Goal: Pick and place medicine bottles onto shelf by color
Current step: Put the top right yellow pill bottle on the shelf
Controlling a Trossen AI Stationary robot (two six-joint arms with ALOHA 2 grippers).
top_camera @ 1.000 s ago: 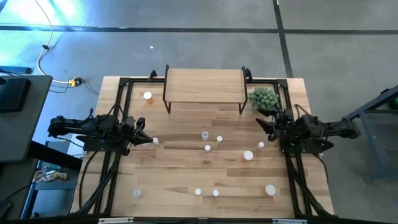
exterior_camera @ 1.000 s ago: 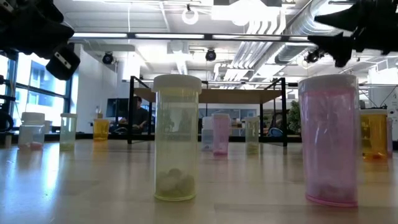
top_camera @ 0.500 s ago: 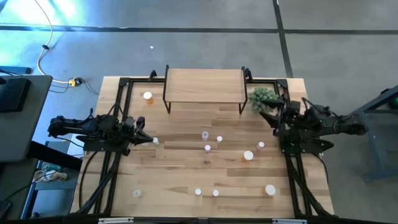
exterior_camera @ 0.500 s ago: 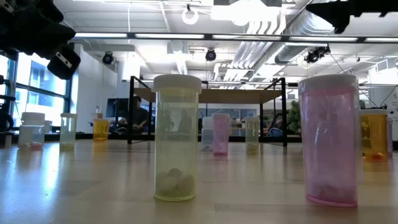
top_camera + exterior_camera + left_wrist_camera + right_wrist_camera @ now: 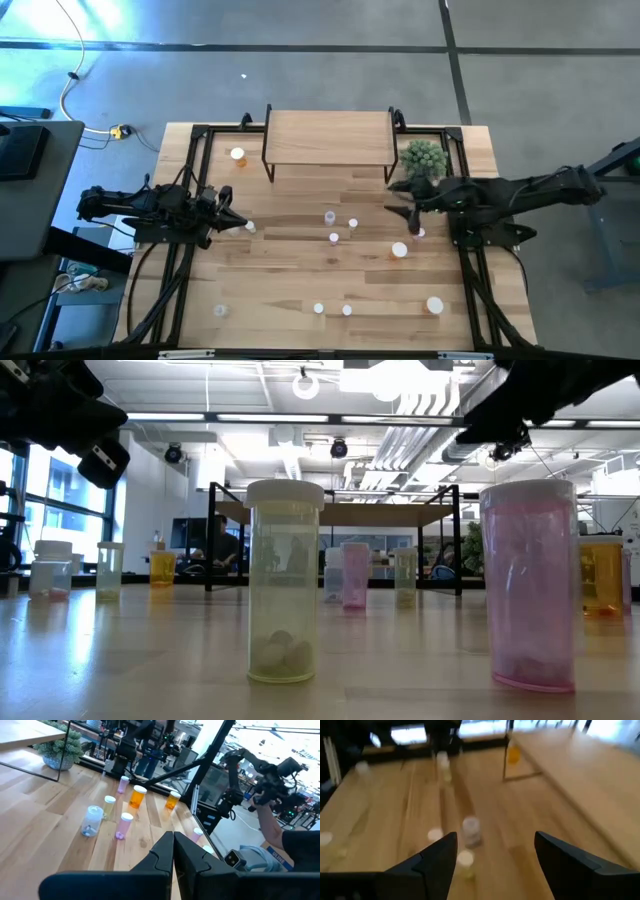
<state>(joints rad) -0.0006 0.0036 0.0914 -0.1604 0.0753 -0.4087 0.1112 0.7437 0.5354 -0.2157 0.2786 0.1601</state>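
Nothing yet on the small raised light-wood shelf on thin black legs at the table's far edge. About ten tiny white-capped cylindrical medicine bottles standing upright, scattered over the pale wooden tabletop: one orange-bodied just beside the shelf's left legs, the rest between the centre and the near edge. Probably light, stiff plastic with smooth walls, tall for their footing and so easy to tip with a nudge. Best taken squarely across the body below the cap, jaws lowered on either side before closing. Right gripper spread wide and empty, hanging over the right-centre of the table just beside the green spiky plant, with a clear bottle ahead of its dark fingers. Left gripper pressed shut on nothing, waiting at the left side. Against a second ago: right arm stretched inward from the table's right edge toward the middle bottles, jaws just as wide; left arm unmoved; every bottle where it was, shelf as bare as before.
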